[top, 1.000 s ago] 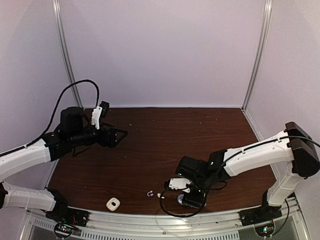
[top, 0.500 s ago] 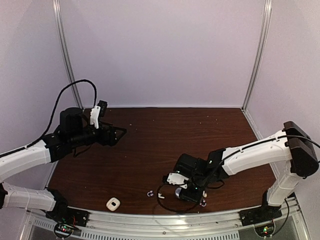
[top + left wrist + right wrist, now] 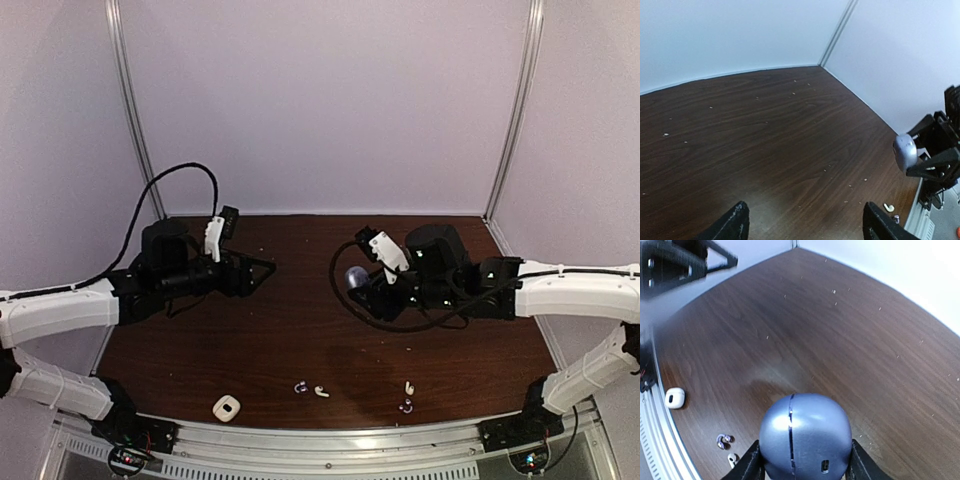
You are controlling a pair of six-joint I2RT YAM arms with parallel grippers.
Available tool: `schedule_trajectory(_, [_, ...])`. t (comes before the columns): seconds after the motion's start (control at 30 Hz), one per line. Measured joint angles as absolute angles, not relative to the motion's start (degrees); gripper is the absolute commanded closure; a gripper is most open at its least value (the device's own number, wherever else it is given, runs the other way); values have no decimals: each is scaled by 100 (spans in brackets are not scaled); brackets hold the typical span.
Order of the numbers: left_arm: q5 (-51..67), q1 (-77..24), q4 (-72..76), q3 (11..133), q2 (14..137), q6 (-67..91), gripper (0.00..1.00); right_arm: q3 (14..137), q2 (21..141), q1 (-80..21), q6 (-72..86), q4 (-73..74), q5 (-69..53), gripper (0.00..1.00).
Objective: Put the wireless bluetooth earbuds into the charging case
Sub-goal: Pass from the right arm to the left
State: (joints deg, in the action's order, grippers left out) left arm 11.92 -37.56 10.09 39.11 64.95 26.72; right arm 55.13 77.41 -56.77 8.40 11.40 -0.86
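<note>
My right gripper (image 3: 362, 287) is shut on a closed blue-grey round charging case (image 3: 356, 279), held in the air over the table's middle. In the right wrist view the case (image 3: 805, 437) fills the gap between the fingers (image 3: 752, 464). It also shows in the left wrist view (image 3: 905, 152). Near the front edge lie a purple earbud (image 3: 300, 386), a white earbud (image 3: 321, 392), another white earbud (image 3: 409, 387) and another purple earbud (image 3: 406, 405). My left gripper (image 3: 262, 270) is open and empty, raised at the left (image 3: 807, 226).
A small white charging case (image 3: 227, 407) lies at the front left near the metal rail (image 3: 330, 440); it also shows in the right wrist view (image 3: 674, 398). White walls close in the brown table (image 3: 300, 320) at the back and sides.
My right arm has lifted the blue-grey case from the front edge up and back to the table's middle, uncovering two earbuds at the front right. My left arm has shifted slightly right.
</note>
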Motion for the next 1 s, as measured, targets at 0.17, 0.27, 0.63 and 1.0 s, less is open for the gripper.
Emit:
schedule_trajectory(0.17, [1437,-4473,1046,4370,7124,2812,25,5387,7373,-5695,742,687,272,62])
schedule_trajectory(0.27, [1494,-4797,1063,4722,7441,2893,25,5271,7279,-5756,615,589,497,63])
schedule_trajectory(0.63, [1684,-5478,1240,5701,8403,3247,32,4982,7238,-6460,8,362,1645,64])
schedule_trajectory(1.0, [1951,-5739,1566,5883,8934,3452,44,4869,7240,-6683,-261,178,2145,64])
